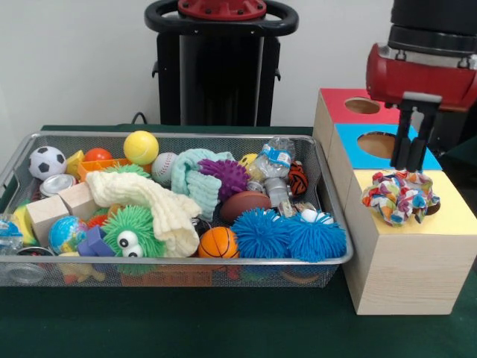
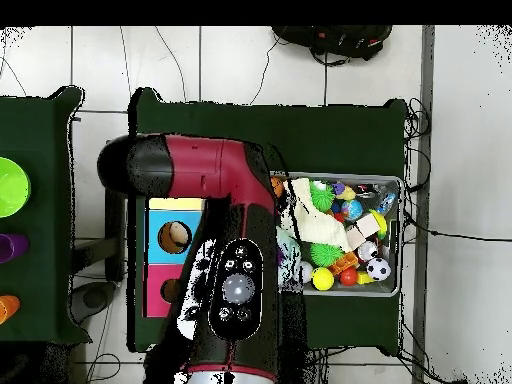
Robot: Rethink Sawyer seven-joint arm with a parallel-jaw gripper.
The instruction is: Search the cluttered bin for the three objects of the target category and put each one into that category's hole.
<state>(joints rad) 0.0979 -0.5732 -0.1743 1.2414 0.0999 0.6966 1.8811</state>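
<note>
Atop the yellow section (image 1: 455, 212) of the wooden sorting box (image 1: 402, 276) lies a multicoloured fabric scrunchie ball (image 1: 400, 197), covering that section's hole; just above it hangs the gripper (image 1: 412, 160), its two dark fingers (image 1: 403, 145) closed together and holding nothing. No writing can be read anywhere; only a blue label shows on the crushed plastic bottle (image 1: 275, 168), its print too small to make out. Behind the yellow section come a blue one (image 1: 358, 138) and a red one (image 1: 339, 104), each with an uncovered round hole.

Just left of the box stands a wire mesh bin (image 1: 149, 272) on the green tablecloth (image 1: 223, 328). It is packed: two blue spiky balls (image 1: 287, 235) at the near right corner, a small basketball (image 1: 218, 242) beside them, a green furry ball with googly eyes (image 1: 130, 233), a cream knitted cloth (image 1: 153, 201) draped across the middle, a pale green towel (image 1: 195, 179), a purple spiky ball (image 1: 226, 176), a brown toy football (image 1: 244, 203), a yellow ball (image 1: 141, 147), a baseball (image 1: 164, 167), a soccer ball (image 1: 47, 162), a globe ball (image 1: 67, 233) and wooden blocks (image 1: 63, 205).

From overhead, the red arm (image 2: 200, 175) hides most of the yellow section.
</note>
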